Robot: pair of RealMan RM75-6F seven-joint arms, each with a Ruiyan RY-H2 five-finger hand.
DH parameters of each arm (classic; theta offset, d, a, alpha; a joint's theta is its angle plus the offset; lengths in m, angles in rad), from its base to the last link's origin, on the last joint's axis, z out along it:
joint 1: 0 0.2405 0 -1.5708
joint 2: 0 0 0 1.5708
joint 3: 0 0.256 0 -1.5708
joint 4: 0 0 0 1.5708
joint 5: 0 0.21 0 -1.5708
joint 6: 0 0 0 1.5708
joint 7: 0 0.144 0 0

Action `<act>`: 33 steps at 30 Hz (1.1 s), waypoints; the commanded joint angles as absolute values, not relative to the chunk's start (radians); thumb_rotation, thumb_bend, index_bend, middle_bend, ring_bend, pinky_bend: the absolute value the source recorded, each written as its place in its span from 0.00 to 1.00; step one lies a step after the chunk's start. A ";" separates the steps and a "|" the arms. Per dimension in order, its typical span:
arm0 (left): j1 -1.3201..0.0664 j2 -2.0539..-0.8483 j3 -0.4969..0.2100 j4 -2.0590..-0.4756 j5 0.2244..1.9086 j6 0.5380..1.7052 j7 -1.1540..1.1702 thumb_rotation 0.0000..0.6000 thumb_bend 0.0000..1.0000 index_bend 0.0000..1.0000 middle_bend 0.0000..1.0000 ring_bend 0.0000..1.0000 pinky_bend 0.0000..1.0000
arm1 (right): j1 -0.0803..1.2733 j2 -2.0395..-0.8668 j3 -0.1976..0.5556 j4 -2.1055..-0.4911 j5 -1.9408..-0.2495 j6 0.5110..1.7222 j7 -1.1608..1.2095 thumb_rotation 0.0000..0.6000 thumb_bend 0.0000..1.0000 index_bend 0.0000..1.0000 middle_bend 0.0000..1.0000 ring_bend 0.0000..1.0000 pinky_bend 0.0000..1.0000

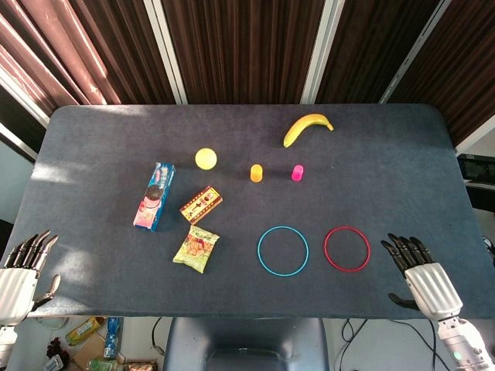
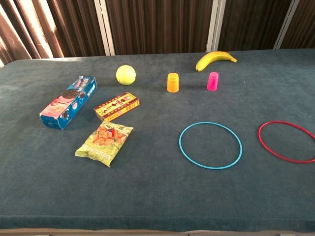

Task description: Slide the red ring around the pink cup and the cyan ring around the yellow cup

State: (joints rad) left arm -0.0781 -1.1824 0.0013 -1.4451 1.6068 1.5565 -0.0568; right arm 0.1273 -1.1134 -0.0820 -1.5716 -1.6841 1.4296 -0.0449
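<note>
Near table's front edge: red ring (image 1: 346, 248) just beside right hand (image 1: 418, 270), apparently empty, fingers spread.

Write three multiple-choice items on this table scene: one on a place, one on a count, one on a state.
1. What lies nearest the banana?
A. pink cup
B. cookie box
C. snack bag

2. How many rings lie on the table?
A. one
B. two
C. three

3. What does the right hand hold?
A. red ring
B. cyan ring
C. nothing

Key:
1 A, the pink cup stands just below the banana.
2 B, only the red ring and the cyan ring show.
3 C, it rests open at the table's edge, apart from both rings.
</note>
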 commanded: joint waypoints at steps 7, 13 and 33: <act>-0.065 -1.183 0.003 -1.444 1.579 1.549 -0.085 1.00 0.43 0.00 0.00 0.00 0.12 | 0.157 -1.134 -0.110 -1.514 -1.792 1.433 0.007 1.00 0.24 0.43 0.19 0.17 0.21; -0.054 -1.178 0.006 -1.444 1.574 1.556 -0.102 1.00 0.44 0.00 0.00 0.00 0.12 | 0.194 -1.148 -0.110 -1.513 -1.802 1.371 -0.018 1.00 0.32 0.58 0.44 0.44 0.37; -0.057 -1.179 0.004 -1.427 1.568 1.538 -0.137 1.00 0.44 0.00 0.00 0.00 0.12 | 0.250 -1.267 -0.048 -1.500 -1.631 1.222 -0.130 1.00 0.43 0.52 0.95 1.00 1.00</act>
State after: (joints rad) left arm -0.0565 -1.1786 0.0037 -1.4269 1.5682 1.5380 -0.1367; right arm 0.2549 -1.2597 -0.0534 -1.4861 -1.6542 1.2376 -0.1062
